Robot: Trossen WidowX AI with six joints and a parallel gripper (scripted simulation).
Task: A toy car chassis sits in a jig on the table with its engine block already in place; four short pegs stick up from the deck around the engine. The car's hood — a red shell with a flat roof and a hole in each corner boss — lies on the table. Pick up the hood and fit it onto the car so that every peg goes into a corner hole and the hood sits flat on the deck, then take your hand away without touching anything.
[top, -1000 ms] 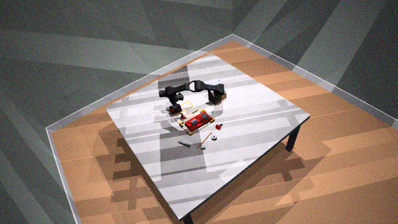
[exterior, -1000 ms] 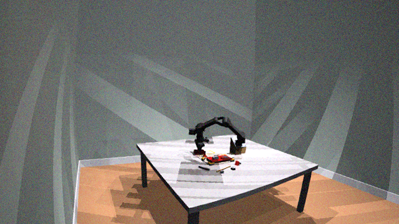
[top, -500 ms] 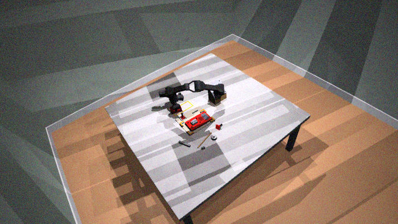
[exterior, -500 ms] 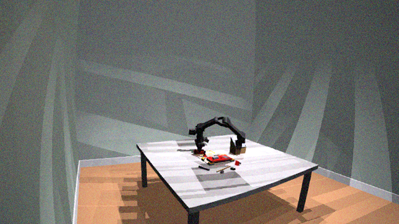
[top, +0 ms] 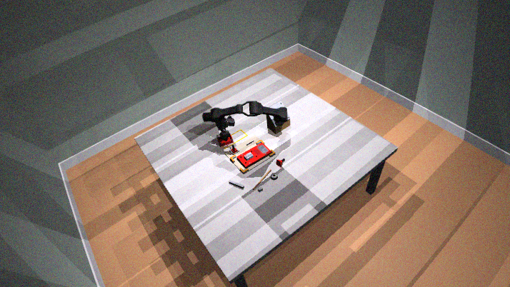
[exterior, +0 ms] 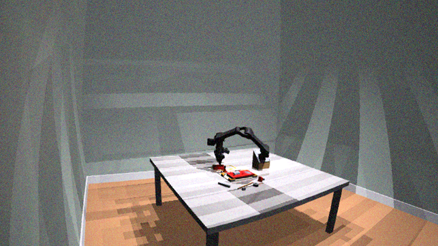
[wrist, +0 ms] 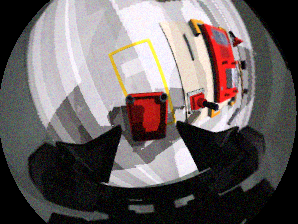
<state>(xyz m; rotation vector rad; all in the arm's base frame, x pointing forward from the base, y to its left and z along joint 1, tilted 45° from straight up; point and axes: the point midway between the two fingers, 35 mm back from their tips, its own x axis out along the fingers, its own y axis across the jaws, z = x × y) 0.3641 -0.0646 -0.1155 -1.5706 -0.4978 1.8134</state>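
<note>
The hood (top: 226, 142) (exterior: 219, 167) (wrist: 147, 117), a red shell, appears to rest on the table beside the jig. It overlaps one end of the yellow outline in the wrist view. My gripper (top: 225, 134) (exterior: 219, 164) (wrist: 149, 125) is open around it, with a gap between each finger and the hood's sides. Two corner bosses show at its far edge; the near corners are hard to make out. The red chassis (top: 258, 153) (exterior: 245, 176) (wrist: 216, 52) lies in the jig with its grey engine block (top: 248, 155) (wrist: 231, 77) on the deck. The pegs are too small to tell clearly.
A yellow outline (top: 241, 131) (wrist: 130, 47) lies beside the jig. A small red piece with a black stem (top: 233, 150) (wrist: 197, 101) stands near the hood. Beyond the chassis lie another red piece (top: 280, 162), a dark ring (top: 273, 176), a wooden stick (top: 262, 179) and a dark bar (top: 236, 184).
</note>
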